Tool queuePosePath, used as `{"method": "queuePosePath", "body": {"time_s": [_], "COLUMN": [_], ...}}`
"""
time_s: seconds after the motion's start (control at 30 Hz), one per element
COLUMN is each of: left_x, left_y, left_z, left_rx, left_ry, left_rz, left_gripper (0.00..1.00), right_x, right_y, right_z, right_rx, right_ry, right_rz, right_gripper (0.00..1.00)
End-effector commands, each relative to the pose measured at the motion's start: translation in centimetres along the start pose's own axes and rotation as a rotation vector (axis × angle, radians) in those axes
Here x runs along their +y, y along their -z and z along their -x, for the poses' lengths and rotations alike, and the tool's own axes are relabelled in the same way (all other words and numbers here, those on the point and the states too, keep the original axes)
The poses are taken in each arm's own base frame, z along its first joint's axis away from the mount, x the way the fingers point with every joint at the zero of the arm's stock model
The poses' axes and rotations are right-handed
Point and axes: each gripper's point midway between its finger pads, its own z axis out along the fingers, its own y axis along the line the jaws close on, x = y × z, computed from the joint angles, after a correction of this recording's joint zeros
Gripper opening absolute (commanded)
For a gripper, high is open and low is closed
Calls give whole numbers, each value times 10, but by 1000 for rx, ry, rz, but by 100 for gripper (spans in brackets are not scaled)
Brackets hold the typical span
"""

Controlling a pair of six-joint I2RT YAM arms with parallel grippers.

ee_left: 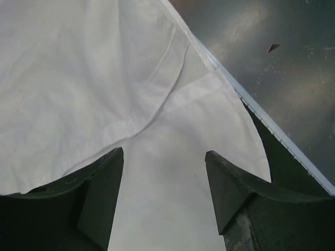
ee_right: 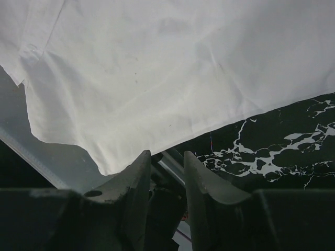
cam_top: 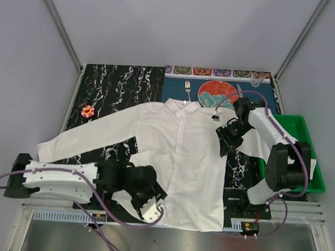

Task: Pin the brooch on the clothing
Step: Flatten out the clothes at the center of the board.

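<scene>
- The shirt (cam_top: 182,160) lies spread flat on the table, collar toward the far side, one sleeve stretched out to the left.
- The brooch (cam_top: 87,111) sits on the black marbled mat (cam_top: 119,83), just beyond that sleeve and apart from both arms.
- The left gripper (ee_left: 165,157) hovers over the shirt's lower hem, fingers wide apart, holding nothing.
- The right gripper (ee_right: 166,159) hangs over the shirt's right edge, fingers narrowly apart, holding nothing.

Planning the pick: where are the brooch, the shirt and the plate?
brooch (cam_top: 87,111), top view, flower centre.
shirt (cam_top: 191,160), top view, front panel.
plate (cam_top: 209,92), top view, bare left side.
</scene>
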Motion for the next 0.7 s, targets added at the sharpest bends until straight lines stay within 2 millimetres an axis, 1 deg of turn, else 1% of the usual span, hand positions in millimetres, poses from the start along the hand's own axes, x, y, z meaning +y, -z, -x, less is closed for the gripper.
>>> {"method": "queuePosePath", "body": {"time_s": [0.0, 0.03, 0.07, 0.1, 0.13, 0.17, 0.2, 0.23, 0.27, 0.3, 0.33, 0.37, 0.4, 0.43, 0.47, 0.5, 0.53, 0.57, 0.67], "left_x": [49, 45, 54, 61, 59, 64, 74, 71, 71, 72, 65, 62, 60, 53, 51, 57, 57, 65, 68], "left_y": [-35, -52, -57, -58, -72, -78, -77, -91, -96, -98, -107, -112, -116, -127, -131, -132, -136, -136, -139], "left_z": [53, 62, 73, 88, 91, 99, 116, 118, 124, 136, 139, 145, 147, 144, 144, 136, 130, 124, 106], "left_rx": [-40, -33, -58, -82, -61, -69, -91, -74, -74, -97, -94, -103, -92, -66, -59, -27, 0, 23, 92], "left_ry": [19, 43, 50, 86, 103, 119, 151, 161, 166, 174, 162, 154, 148, 137, 137, 138, 125, 113, 76], "left_rz": [201, 204, 239, 259, 242, 253, 278, 254, 245, 239, 215, 208, 212, 192, 184, 229, 243, 292, 328], "left_gripper": [70, 74, 75, 76, 77, 77, 77, 78, 79, 79, 81, 83, 86, 87, 88, 88, 88, 88, 86], "right_x": [0, -3, -5, -7, -8, -9, -7, -5, -4, -3, -2, -5, -5, -7, -12, -16, -19, -23, -35], "right_y": [8, 5, 3, 1, -2, -3, -4, -4, -5, -7, -9, -11, -14, -19, -23, -26, -30, -33, -42], "right_z": [-8, -15, -22, -28, -34, -33, -32, -32, -30, -29, -29, -26, -25, -27, -25, -26, -28, -26, -28], "right_rx": [14, 52, 83, 101, 107, 94, 87, 84, 81, 80, 84, 79, 89, 108, 112, 134, 158, 160, 193], "right_ry": [-11, 5, 14, 27, 33, 42, 44, 43, 44, 48, 47, 50, 63, 57, 66, 72, 69, 75, 83], "right_rz": [-41, -45, -48, -59, -61, -72, -66, -63, -59, -53, -52, -58, -67, -70, -84, -102, -103, -112, -142], "right_gripper": [36, 35, 33, 33, 33, 33, 33, 33, 33, 33, 33, 33, 33, 33, 33, 33, 33, 33, 33]}}
